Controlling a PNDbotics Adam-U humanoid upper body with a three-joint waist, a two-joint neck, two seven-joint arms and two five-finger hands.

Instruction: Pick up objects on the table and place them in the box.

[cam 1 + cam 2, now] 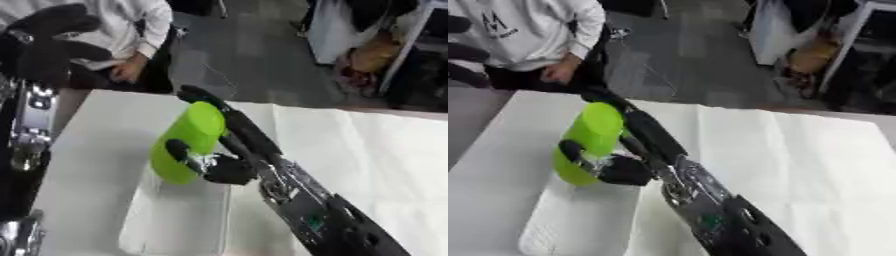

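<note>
A lime-green cylinder (188,137) is tilted in the air, its lower end just over the far end of a white shallow box (175,220). My right hand (229,170) is shut on it: the thumb crosses its front and the long fingers (241,127) run up its far side. The right arm comes in from the lower right. My left hand (52,35) is raised at the upper left, away from the cylinder, with its dark fingers spread and nothing in them. I can see inside the box.
The white table (367,150) stretches to the right of the box under a creased white cover. My left arm (26,130) runs down the left edge. A person in a white top sits past the far edge, and floor clutter (367,55) lies beyond.
</note>
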